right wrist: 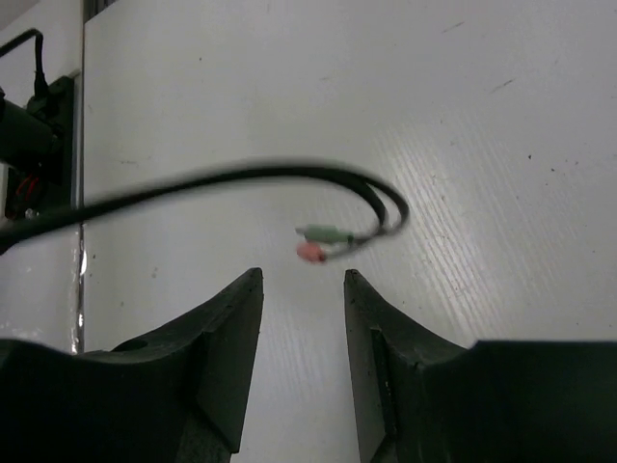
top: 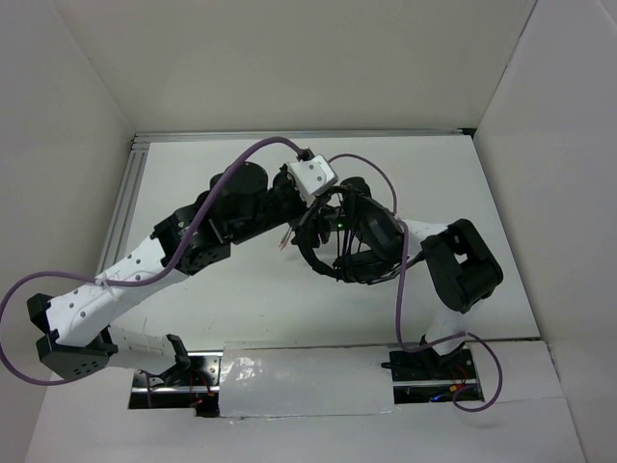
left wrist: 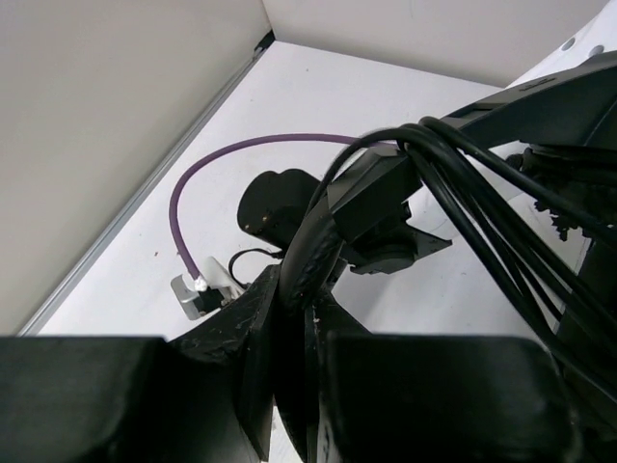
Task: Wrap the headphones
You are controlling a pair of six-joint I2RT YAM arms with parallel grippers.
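Left arm: the left arm [top: 125, 280] reached from the near left corner toward the middle of the counter [top: 241, 309].
Right arm: the right arm [top: 463, 265] rose at the near right side and bent in toward the same middle place.
Left gripper: the left gripper [left wrist: 294, 313] was closed on the headphones [left wrist: 318, 246]; the headband passed between its two fingers.
Headphones: they were in that grip over the middle of the counter, between the two arms.
Cord: several turns of the thin black cord [left wrist: 482, 222] lay together across the headband, on the right in the left wrist view.
Right gripper: the right gripper [right wrist: 304, 280] stood open, with only bare counter showing between its fingers.
Cord end: the cord end [right wrist: 386, 207] curved across just ahead of the right gripper without touching it, a little blurred. It finished in a green plug [right wrist: 323, 232] and a pink plug [right wrist: 310, 253], side by side.
Purple cable: a purple cable [left wrist: 251, 147] made an arc beyond the headphones and ended in a silver fitting [left wrist: 198, 289].
Far side: white walls [top: 289, 58] closed the counter at the back.
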